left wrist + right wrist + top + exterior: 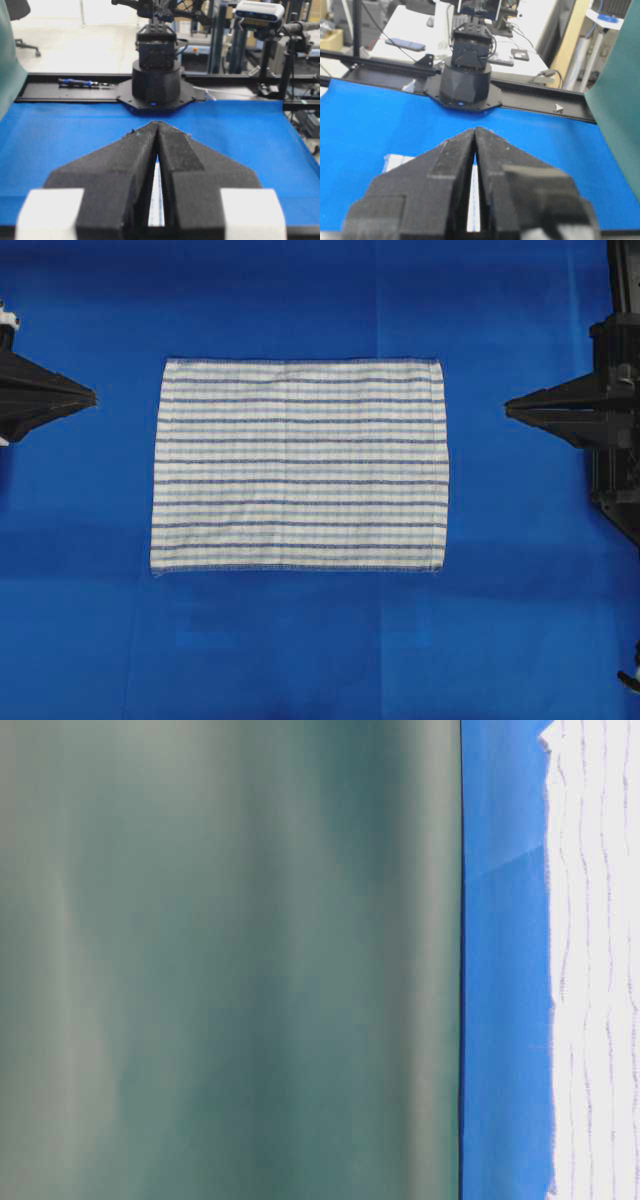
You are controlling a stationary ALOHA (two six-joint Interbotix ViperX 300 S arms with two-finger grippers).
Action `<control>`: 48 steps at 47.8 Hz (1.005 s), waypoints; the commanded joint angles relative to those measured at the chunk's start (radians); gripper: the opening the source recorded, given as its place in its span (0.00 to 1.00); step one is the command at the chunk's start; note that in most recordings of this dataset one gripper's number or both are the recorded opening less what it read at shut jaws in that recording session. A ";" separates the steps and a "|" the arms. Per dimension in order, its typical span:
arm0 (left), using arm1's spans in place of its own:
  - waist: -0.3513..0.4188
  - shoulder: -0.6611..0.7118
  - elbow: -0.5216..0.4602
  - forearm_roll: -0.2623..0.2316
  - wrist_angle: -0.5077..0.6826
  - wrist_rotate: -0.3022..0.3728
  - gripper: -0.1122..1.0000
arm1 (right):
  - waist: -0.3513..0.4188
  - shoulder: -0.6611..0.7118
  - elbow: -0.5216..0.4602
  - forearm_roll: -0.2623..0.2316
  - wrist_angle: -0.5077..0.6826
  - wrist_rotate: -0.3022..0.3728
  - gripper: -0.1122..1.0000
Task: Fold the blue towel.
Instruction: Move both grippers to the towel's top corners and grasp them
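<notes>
The blue towel (300,465), white with thin blue stripes, lies flat and unfolded in the middle of the blue sheet. In the table-level view its edge (600,970) fills the right side. My left gripper (90,396) is shut and empty, tips pointing at the towel's left edge with a gap of sheet between. My right gripper (510,408) is shut and empty too, to the right of the towel's right edge. Both wrist views show the fingertips meeting: the left gripper (157,123) and the right gripper (474,129). A strip of towel (156,200) shows through the slit between the fingers.
The blue sheet (300,640) covers the whole table. The opposite arm's base (156,82) stands at the far edge in the left wrist view, and the other arm's base (467,82) in the right wrist view. A green backdrop (230,960) blocks most of the table-level view.
</notes>
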 commanded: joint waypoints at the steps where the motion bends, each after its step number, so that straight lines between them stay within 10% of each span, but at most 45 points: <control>1: 0.003 0.005 -0.014 -0.037 0.005 -0.005 0.10 | -0.014 0.008 -0.020 0.003 0.002 0.003 0.10; 32: 0.264 0.219 0.031 -0.035 0.017 0.005 0.12 | -0.322 0.268 -0.018 0.138 0.112 0.005 0.18; 48: 0.373 0.463 0.017 -0.037 -0.032 0.006 0.80 | -0.408 0.509 -0.002 0.169 0.028 0.005 0.76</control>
